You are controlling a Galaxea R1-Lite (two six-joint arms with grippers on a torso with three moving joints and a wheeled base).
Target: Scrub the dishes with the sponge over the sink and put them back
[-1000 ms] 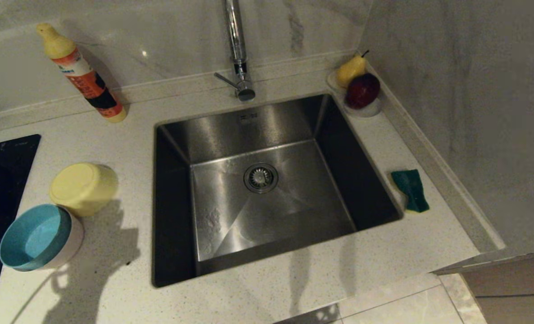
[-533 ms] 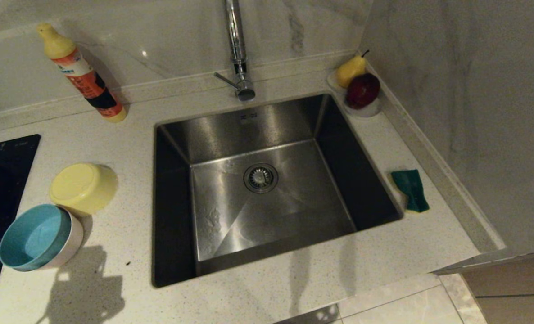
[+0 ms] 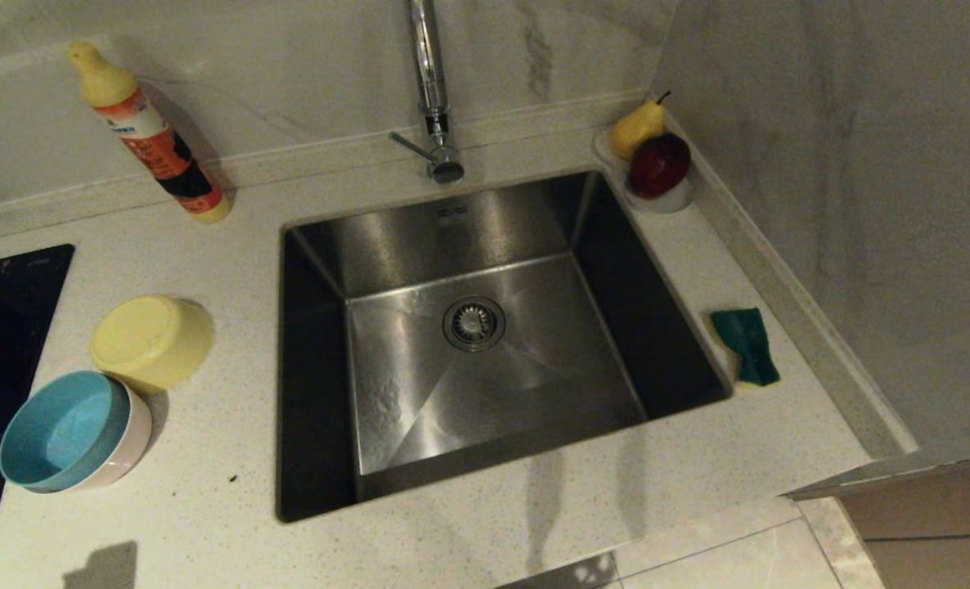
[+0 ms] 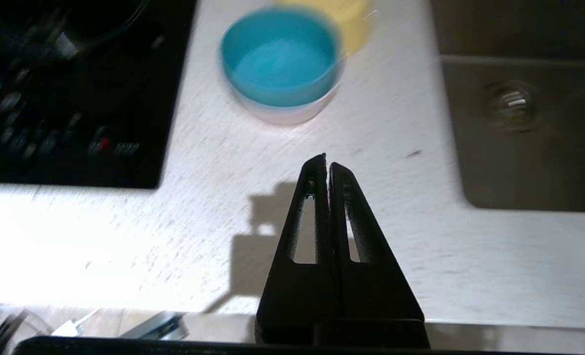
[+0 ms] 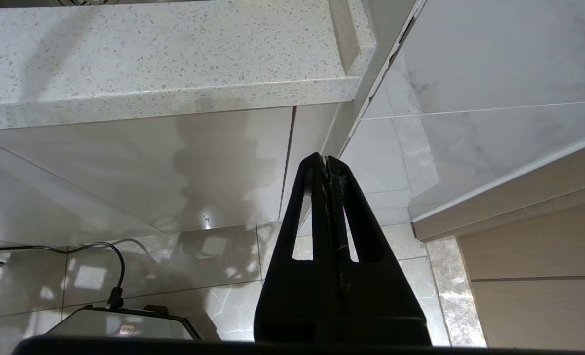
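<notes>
At the left of the head view the yellow bowl (image 3: 152,341) sits upside down on the counter (image 3: 207,458), touching the light blue bowl (image 3: 66,431), which seems nested in a pale one. The sponge (image 3: 745,343) lies right of the empty sink (image 3: 485,327). The left gripper (image 4: 327,160) hovers near the blue bowl, fingers pressed together, empty. The right gripper (image 5: 325,159), likewise closed and empty, hangs in front of the counter edge.

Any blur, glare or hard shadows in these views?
Left wrist view: blue bowl and yellow bowl smeared by motion blur, countertop blown out, left gripper casts a hard shadow. Head view: dim, with sheen on the sink floor. Right wrist view: sharp, right gripper in front of the counter edge.
</notes>
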